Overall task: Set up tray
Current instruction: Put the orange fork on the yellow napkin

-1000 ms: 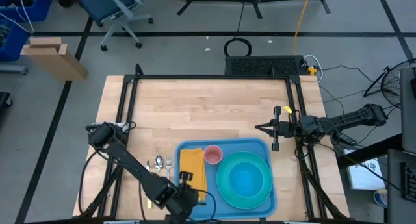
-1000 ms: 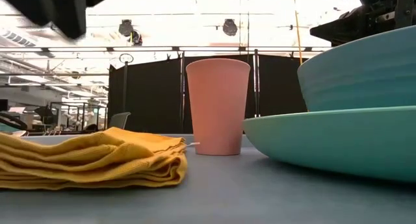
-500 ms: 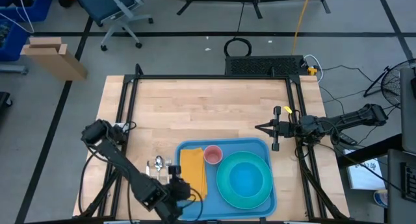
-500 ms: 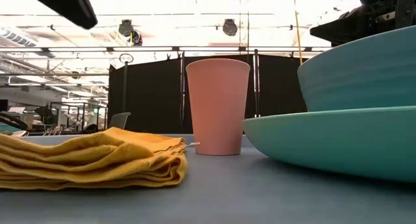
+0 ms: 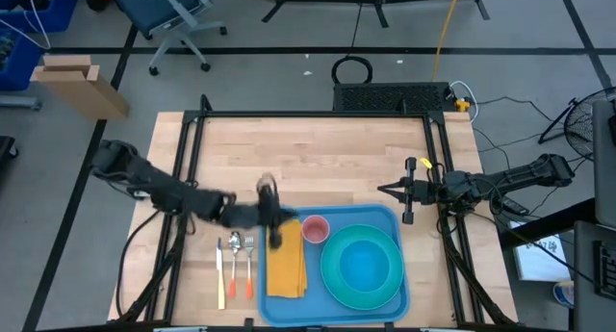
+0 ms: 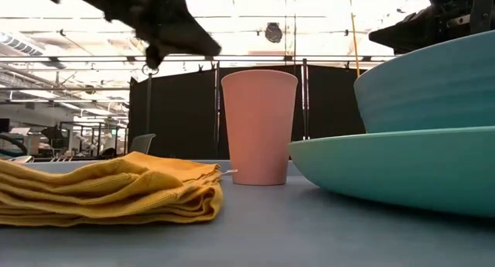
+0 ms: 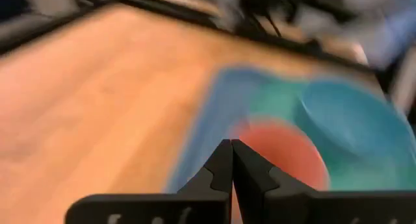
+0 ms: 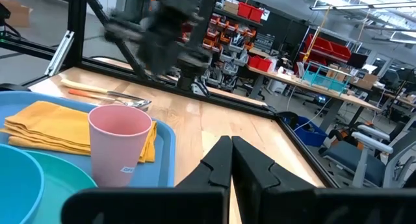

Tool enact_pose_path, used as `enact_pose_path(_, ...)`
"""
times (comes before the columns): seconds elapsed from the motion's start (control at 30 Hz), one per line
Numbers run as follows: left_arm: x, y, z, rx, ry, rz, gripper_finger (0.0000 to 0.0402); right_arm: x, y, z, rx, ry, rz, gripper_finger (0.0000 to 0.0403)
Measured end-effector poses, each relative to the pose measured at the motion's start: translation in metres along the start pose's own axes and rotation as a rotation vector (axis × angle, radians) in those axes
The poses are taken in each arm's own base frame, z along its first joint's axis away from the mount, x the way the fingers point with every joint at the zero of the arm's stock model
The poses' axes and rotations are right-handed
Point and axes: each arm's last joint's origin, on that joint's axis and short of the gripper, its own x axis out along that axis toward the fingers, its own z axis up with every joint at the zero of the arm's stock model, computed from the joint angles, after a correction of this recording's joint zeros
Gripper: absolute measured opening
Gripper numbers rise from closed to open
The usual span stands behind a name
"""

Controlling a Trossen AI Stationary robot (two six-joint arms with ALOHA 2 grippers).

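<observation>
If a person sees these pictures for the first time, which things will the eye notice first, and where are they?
The eye goes first to the sky-blue tray at the table's near edge, holding a teal plate with a bowl, a pink cup and a folded yellow napkin. The left gripper, shut, reaches over the tray's far-left corner. Cutlery lies on the wood left of the tray.

Pale wood table [image 5: 308, 159], smooth blue plastic tray [image 5: 399, 298], folded yellow cloth [image 5: 286, 269]
</observation>
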Motion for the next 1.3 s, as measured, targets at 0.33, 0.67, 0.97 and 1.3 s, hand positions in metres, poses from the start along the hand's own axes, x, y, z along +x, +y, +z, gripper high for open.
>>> enact_pose_path(0.33, -0.051, -0.015, 0.010, -0.314, 0.196, 0.388, 0.0002, 0.001, 0.002, -0.005, -0.005, 0.046, 0.013, 0.0000)
enact_pose_path(0.67, -0.049, -0.058, -0.057, -0.661, 0.615, 0.615, 0.0001, 0.001, 0.003, -0.009, 0.009, 0.086, 0.023, 0.0000)
enact_pose_path(0.97, -0.037, -0.089, -0.072, -0.640, 0.727, 0.619, 0.0014, 0.001, 0.002, -0.007, 0.036, 0.068, 0.018, 0.0000)
enact_pose_path(1.3, -0.039, -0.090, -0.083, -0.675, 0.785, 0.663, 0.0131, 0.001, 0.002, -0.007, 0.039, 0.068, 0.018, 0.0000)
